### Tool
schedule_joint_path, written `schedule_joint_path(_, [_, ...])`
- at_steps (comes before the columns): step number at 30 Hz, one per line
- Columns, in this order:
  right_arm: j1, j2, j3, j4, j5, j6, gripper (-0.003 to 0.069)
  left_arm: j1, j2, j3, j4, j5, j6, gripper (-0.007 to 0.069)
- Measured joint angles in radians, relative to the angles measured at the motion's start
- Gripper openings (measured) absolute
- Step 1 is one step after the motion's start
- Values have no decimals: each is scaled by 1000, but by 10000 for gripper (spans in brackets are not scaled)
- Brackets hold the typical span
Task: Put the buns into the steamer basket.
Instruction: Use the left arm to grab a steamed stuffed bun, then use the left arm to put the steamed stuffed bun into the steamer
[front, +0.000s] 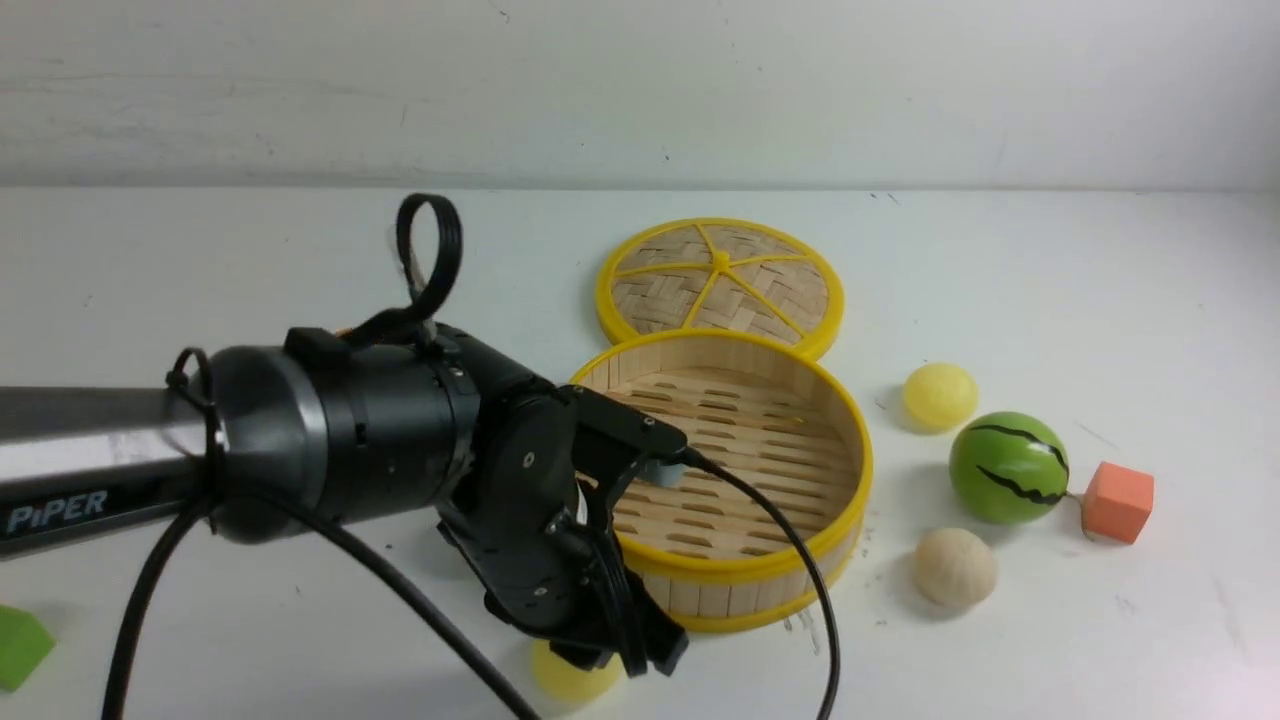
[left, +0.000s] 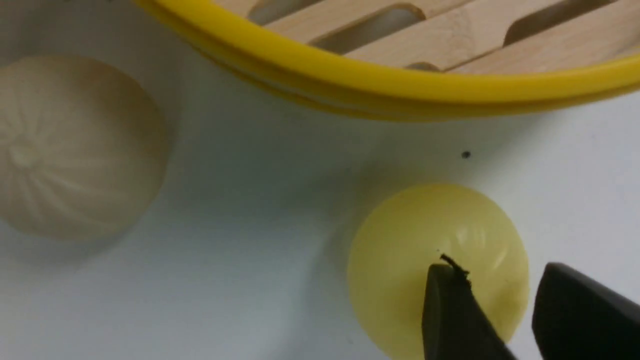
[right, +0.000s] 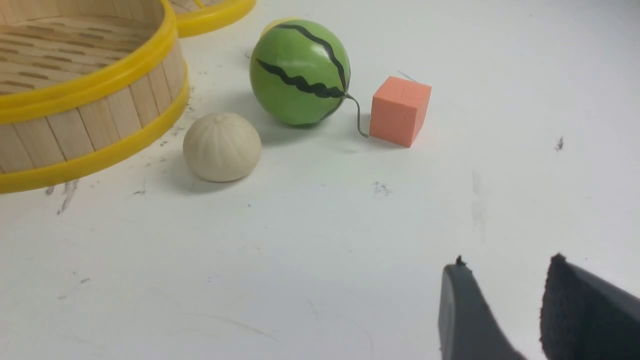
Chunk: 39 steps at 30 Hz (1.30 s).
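The steamer basket stands mid-table; the part of its slatted floor that shows is bare, and my left arm hides its near left. My left gripper points down just in front of the basket, jaws a little apart and empty. In the left wrist view the gripper hovers over a pale yellow bun, also seen in front, beside the basket rim. A cream pleated bun lies near it. Right of the basket lie a yellow bun and a cream bun. My right gripper is open over bare table.
The flat woven lid lies behind the basket. A green striped watermelon ball and an orange cube sit at the right, close to the two buns. A green block lies at the front left edge.
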<state>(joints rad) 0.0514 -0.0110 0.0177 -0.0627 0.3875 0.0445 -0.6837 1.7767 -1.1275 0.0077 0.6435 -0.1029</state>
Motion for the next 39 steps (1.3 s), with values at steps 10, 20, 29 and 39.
schedule_joint_path(10, [0,0,0,0,0,0,239,0,34,-4,42,-34,0,8])
schedule_joint_path(20, [0,0,0,0,0,0,239,0,-127,-84,8,99,13,-13])
schedule_joint_path(29, [0,0,0,0,0,0,239,-1,29,-352,-18,78,120,-13])
schedule_joint_path(39, [0,0,0,0,0,0,239,-1,288,-556,12,234,126,104])
